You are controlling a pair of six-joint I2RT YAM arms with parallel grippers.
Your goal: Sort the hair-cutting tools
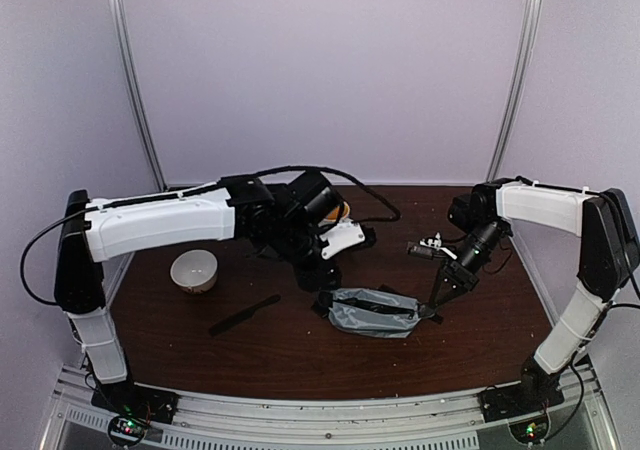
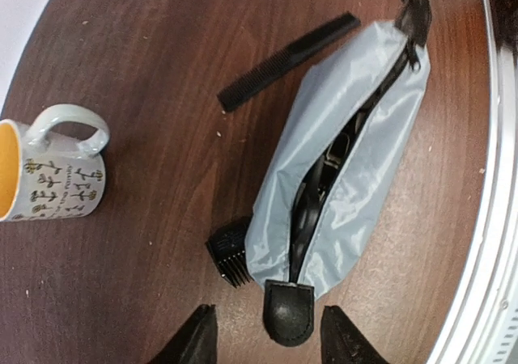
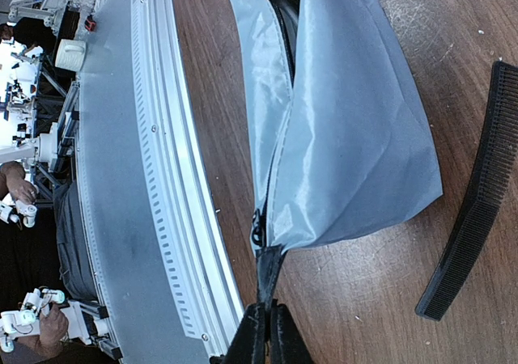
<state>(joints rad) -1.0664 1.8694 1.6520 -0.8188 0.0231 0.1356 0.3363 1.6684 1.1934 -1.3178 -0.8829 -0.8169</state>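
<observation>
The grey zip pouch lies mid-table with its zip open, and dark tools show inside the slit. My right gripper is shut on the black tab at the pouch's right end. My left gripper is open, its fingertips above the black tab at the other end without touching it. A small black toothed block sits against the pouch. One black comb lies beyond the pouch. Another comb lies to its left.
A white bowl stands at the left. A patterned mug with an orange inside stands at the back, mostly hidden by the left arm in the top view. The metal rail of the table's near edge runs close to the pouch.
</observation>
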